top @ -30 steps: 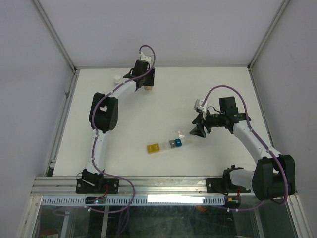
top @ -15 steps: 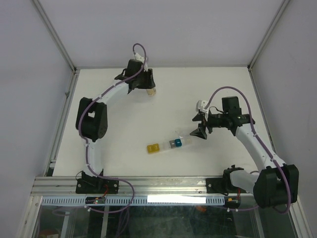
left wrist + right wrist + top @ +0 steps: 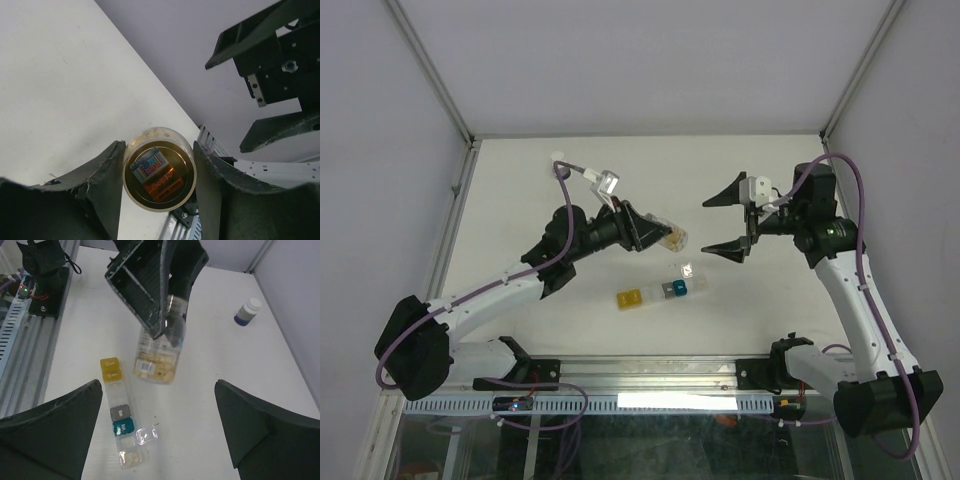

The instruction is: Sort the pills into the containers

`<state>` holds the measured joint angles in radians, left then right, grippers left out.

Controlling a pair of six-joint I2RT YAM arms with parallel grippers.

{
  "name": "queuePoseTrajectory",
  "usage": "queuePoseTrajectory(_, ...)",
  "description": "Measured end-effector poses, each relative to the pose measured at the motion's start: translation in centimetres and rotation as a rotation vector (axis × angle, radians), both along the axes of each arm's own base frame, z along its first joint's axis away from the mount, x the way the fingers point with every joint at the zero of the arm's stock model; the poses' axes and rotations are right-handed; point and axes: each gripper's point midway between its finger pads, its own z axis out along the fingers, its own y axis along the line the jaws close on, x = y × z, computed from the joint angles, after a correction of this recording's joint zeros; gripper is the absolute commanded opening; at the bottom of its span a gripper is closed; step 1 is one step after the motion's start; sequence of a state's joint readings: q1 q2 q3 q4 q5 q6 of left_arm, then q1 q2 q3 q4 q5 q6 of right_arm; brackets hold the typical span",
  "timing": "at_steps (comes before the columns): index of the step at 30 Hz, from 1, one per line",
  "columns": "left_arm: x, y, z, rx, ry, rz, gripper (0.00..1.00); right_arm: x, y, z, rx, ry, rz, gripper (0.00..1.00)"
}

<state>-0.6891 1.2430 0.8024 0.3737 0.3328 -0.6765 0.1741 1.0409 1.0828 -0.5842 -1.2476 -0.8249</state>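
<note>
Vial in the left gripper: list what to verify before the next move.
1. Grip: left gripper closed on the vial: ok, fingers clamp its sides.
2. Mouth of the vial, capped or open: capped, gold lid on it.
3. Clearance: right gripper open and apart from the vial: ok.
4. Target: pillbox strip flat on the table, compartment next to the teal one with its lid open: ok.
5. Alignment of vial over that compartment: not ok, it looks off to one side.
6. Path: white-capped bottle out of the way: ok.

We saw yellow, grey, teal and clear containers (image 3: 120, 412), tan pills (image 3: 157, 367) in a clear vial (image 3: 164, 346), a white bench (image 3: 240, 365).
</note>
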Motion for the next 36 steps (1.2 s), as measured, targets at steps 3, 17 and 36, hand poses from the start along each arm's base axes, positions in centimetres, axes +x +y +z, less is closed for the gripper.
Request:
queuePoseTrajectory(3, -2.2, -1.1, -1.2, -0.029, 0.035, 0.009, 0.00, -0.5, 0.1, 0.2, 0.017, 0.013, 0.018, 0.95)
queuePoseTrajectory(17, -1.8, -5.1, -2.9, -0.090, 0.184, 0.171, 0.00, 0.4, 1.1, -5.0, 0.001, 0.135, -0.041, 0.84)
queuePoseTrajectory(36, -1.5, -6.4, -1.7, -0.140, 0.223, 0.187, 0.00, 1.9, 2.4, -6.8, -0.013, 0.131, -0.105, 0.70)
